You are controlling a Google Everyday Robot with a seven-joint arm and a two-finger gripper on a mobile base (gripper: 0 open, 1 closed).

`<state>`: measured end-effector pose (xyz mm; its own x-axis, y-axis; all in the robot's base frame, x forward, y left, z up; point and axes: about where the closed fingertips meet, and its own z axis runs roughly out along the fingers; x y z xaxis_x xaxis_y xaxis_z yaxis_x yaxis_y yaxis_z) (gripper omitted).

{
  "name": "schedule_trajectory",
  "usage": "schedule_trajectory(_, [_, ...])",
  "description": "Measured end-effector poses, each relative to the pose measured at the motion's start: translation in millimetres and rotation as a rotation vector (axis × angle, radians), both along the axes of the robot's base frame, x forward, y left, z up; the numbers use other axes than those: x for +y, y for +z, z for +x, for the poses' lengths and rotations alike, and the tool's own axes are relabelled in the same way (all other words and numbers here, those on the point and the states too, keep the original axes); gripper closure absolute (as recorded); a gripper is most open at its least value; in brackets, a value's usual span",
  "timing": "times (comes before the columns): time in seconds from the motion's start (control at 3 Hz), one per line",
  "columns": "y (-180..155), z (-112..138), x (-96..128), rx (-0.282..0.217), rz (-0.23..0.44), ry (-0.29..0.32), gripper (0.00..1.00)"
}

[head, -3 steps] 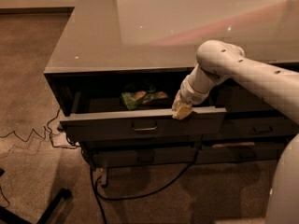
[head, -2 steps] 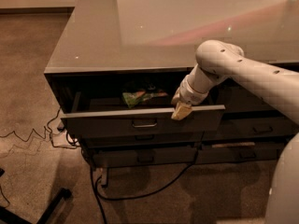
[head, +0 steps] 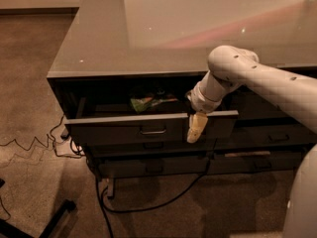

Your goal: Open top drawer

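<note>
The top drawer (head: 124,128) is a wide dark grey drawer under the countertop, pulled partly out, with a small metal pull (head: 152,131) at the centre of its front. A green snack bag (head: 143,102) lies inside it. My gripper (head: 196,127) hangs over the drawer front's top edge, right of the pull, with a pale fingertip (head: 196,128) down in front of the panel. The white arm reaches in from the right.
A grey countertop (head: 163,29) covers the cabinet. Two shallower grey drawers (head: 148,148) sit shut below. Black cables (head: 148,205) trail over the carpet in front, and a thin wire (head: 29,144) lies at the left. A dark chair leg (head: 54,217) is at the lower left.
The drawer front has stayed in about the same place, and the gripper has opened, with a fingertip now down in front of the panel.
</note>
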<state>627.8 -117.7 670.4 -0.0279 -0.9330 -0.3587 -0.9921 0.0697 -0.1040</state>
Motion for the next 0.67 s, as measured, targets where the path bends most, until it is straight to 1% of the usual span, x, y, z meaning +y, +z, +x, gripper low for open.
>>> schedule_trajectory(0.33, [-11.0,-8.6,-4.3,0.022,0.007,-0.001,0.00])
schedule_trajectory(0.67, [-18.2,-26.4,-12.6,0.034,-0.003,-0.012,0.00])
